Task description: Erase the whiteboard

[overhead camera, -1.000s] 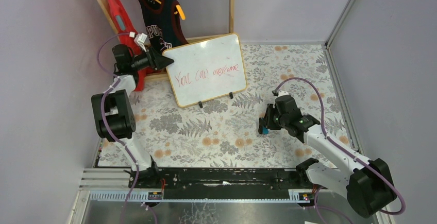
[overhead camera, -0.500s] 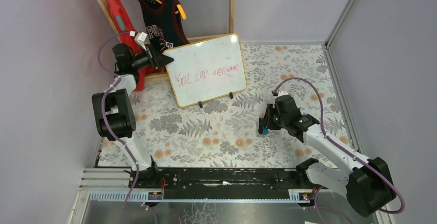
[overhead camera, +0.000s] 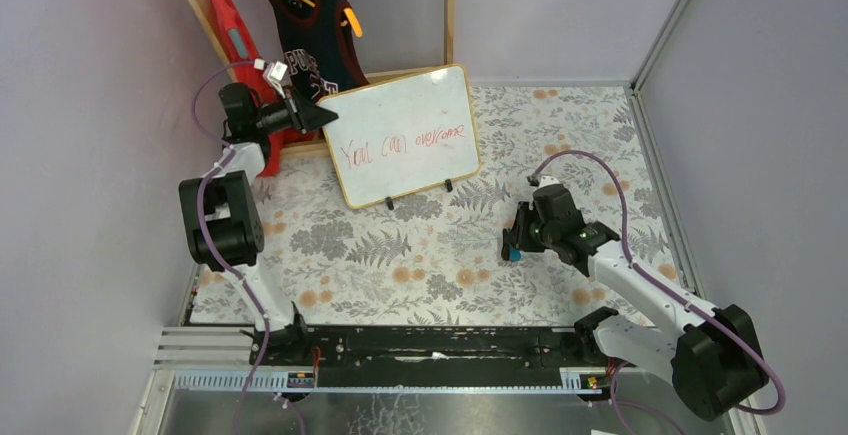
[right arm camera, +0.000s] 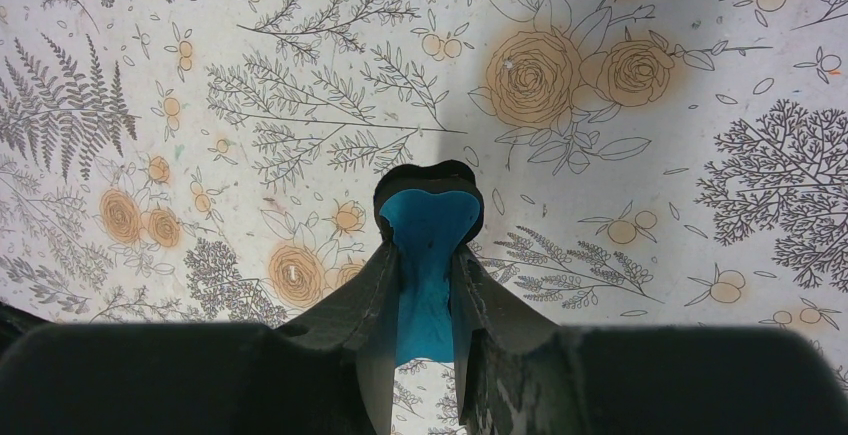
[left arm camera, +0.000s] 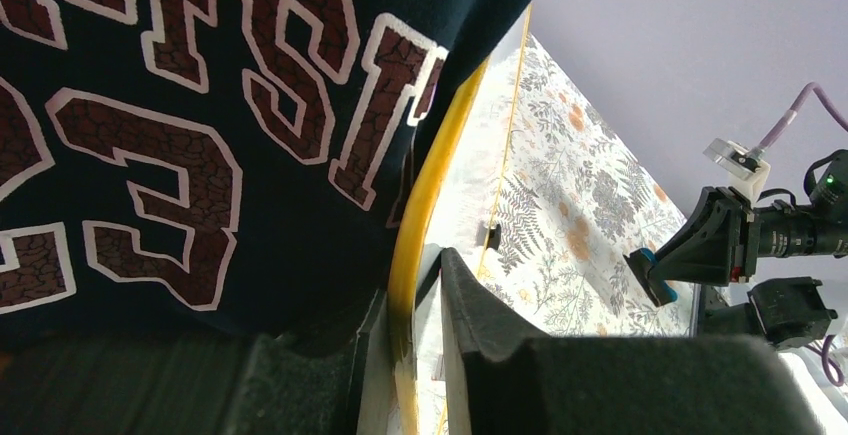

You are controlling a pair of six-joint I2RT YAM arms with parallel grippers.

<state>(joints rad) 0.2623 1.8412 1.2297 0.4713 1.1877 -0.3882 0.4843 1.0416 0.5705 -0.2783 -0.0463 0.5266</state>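
Note:
The whiteboard (overhead camera: 405,135) stands tilted at the back of the table on two small black feet, with red handwriting across its middle. My left gripper (overhead camera: 325,113) is shut on the board's upper left corner. In the left wrist view the board's yellowish frame edge (left arm camera: 420,215) runs between my left gripper's (left arm camera: 415,300) fingers. My right gripper (overhead camera: 512,245) hovers low over the floral cloth to the right of the board and apart from it. It is shut on a blue eraser (right arm camera: 428,240), which sticks out past my right gripper's (right arm camera: 425,270) tips.
A dark jersey (overhead camera: 310,35) on a hanger and a red garment (overhead camera: 228,25) hang on a wooden rack (overhead camera: 450,10) right behind the board and my left gripper. The jersey (left arm camera: 180,125) fills the upper left of the left wrist view. Grey walls enclose the floral table cloth (overhead camera: 420,255).
My left gripper's jaws have closed onto the whiteboard's corner. The board has shifted very slightly. The right arm and eraser have stayed still.

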